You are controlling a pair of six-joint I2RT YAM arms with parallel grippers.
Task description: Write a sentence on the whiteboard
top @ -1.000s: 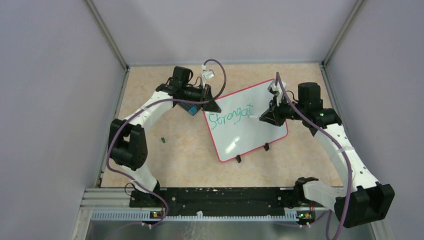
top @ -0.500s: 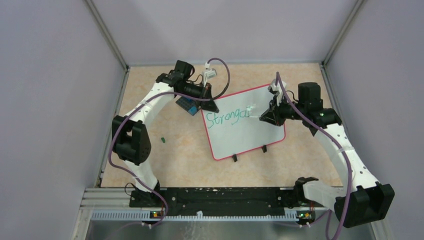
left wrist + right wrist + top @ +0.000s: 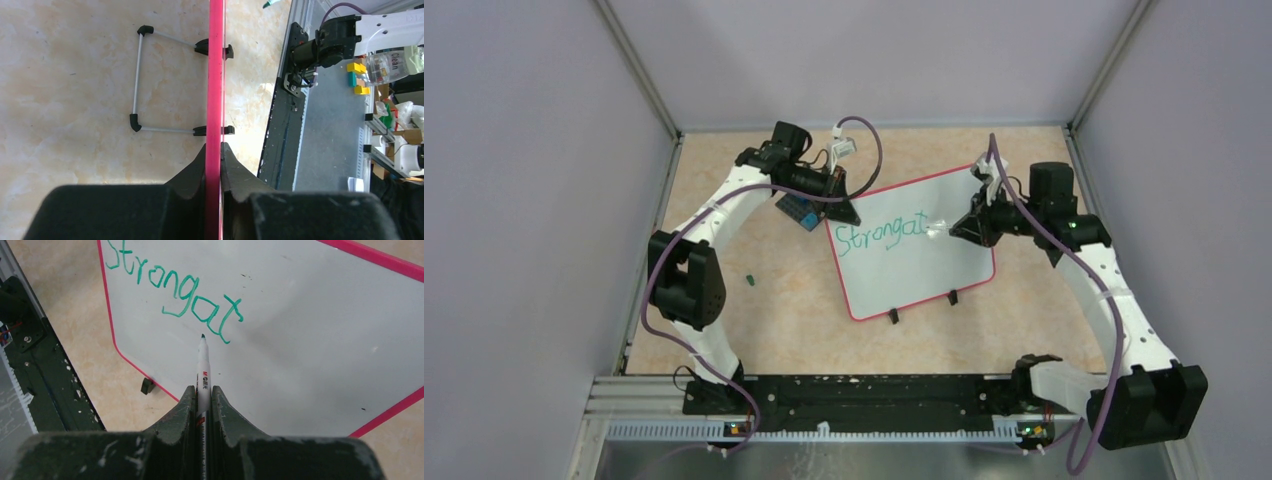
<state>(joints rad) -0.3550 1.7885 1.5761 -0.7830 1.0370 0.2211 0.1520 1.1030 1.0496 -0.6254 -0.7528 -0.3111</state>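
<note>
Tabletop (image 3: 774, 320): beige, mottled like stone, flat and matte.
Green bit (image 3: 750, 280): small and dark green, lying alone on the tabletop, well apart from the board on its left.
Left hand (image 3: 214, 146): black, wedge-shaped fingers pressed together on the whiteboard's thin rim at its far left corner.
Plate (image 3: 801, 210): small, dark grey, with blue blocks on it; partly under the left arm, just beside the board's left corner.
Whiteboard (image 3: 924, 265): mid-tabletop between the two arms, turned askew. It is a glossy white rectangle with rounded corners, a thin pink rim and small black feet on the near edge.
Stand (image 3: 137, 80): thin grey rod bent into a U with black elbow pieces, running out from two black clips on the rim.
Writing (image 3: 175, 287): "Strongat" in loopy green strokes along the board's upper left.
Marker (image 3: 202, 365): slim white barrel with red print and a dark green tip just below the last "t"; I cannot tell whether it touches the board.
Right hand (image 3: 202, 389): scuffed dark fingers clamped on the marker's barrel.
</note>
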